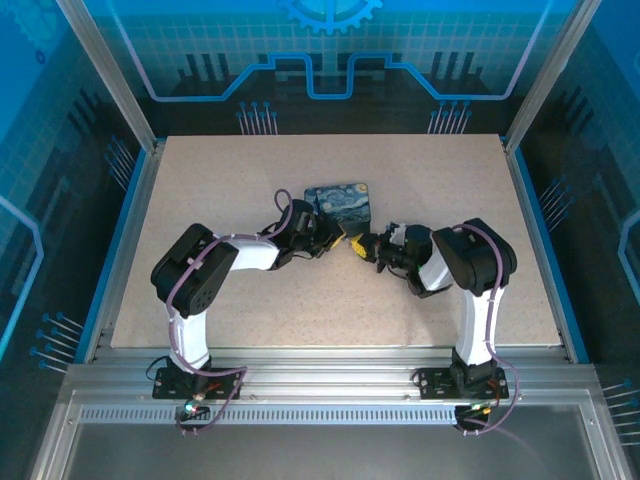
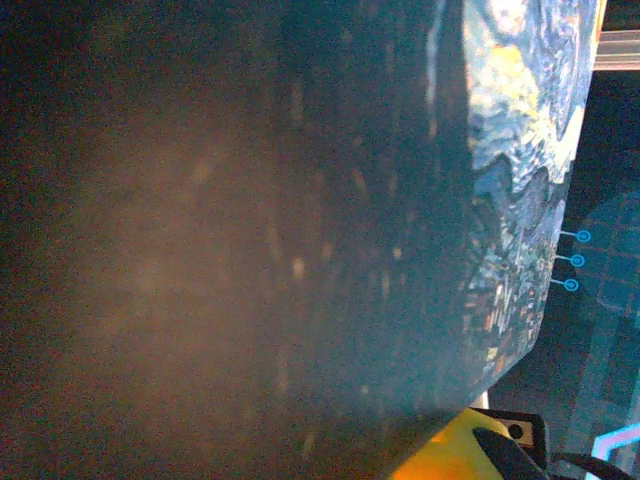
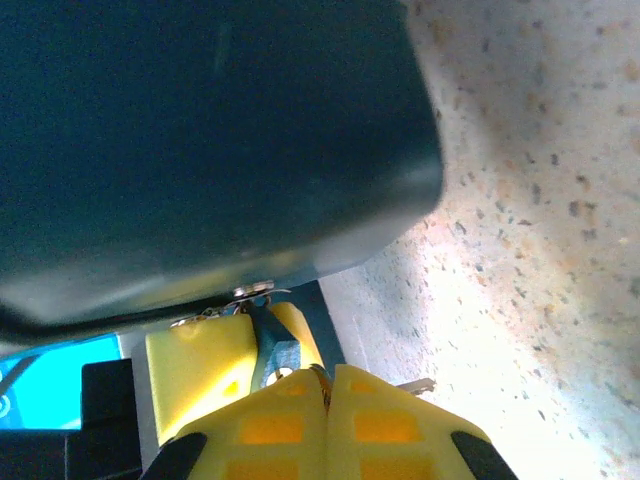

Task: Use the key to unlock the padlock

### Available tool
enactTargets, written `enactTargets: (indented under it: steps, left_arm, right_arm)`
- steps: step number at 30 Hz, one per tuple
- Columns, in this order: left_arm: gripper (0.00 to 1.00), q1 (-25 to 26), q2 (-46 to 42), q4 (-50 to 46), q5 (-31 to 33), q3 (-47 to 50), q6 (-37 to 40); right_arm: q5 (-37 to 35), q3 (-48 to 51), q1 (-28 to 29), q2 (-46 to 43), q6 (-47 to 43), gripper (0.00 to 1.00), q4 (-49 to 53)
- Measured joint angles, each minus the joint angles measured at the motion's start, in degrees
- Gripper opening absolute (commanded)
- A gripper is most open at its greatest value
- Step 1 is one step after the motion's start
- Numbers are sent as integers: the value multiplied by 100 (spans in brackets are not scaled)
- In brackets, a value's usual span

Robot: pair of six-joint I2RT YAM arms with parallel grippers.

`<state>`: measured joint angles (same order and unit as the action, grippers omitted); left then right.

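My two grippers meet at the table's middle, just in front of a painted box (image 1: 337, 199). In the right wrist view a small blue padlock (image 3: 272, 348) sits between the yellow fingers (image 3: 195, 365) of my left gripper (image 1: 338, 238), its silver keyhole end facing my right gripper (image 3: 328, 385). The right gripper's yellow pads are pressed together on the key, whose metal tip (image 3: 420, 384) sticks out to the right. The key's ring shows at the seam between the pads. In the top view the right gripper (image 1: 362, 246) nearly touches the left one.
The dark box (image 3: 200, 130) with a swirling blue-and-yellow picture on its lid (image 2: 510, 150) looms close over both grippers. A yellow finger (image 2: 450, 455) shows at the left wrist view's bottom edge. Speckled beige tabletop (image 3: 540, 230) stretches to the right, with blue walls around it.
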<state>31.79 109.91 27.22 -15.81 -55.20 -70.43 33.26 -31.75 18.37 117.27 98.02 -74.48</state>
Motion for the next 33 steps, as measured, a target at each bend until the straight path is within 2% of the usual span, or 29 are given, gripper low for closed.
enactTargets:
  steps: [8,23,33]
  left_arm:
    - [0,-26,0,166,2,74,-24]
    - [0,-26,0,321,-44,142,-162]
    - [0,-26,0,284,-87,142,-90]
  right_arm:
    - [-225,39,94,129,601,0,-365]
    - [-173,92,72,103,750,0,-448]
    - [-140,90,70,-243,564,0,177]
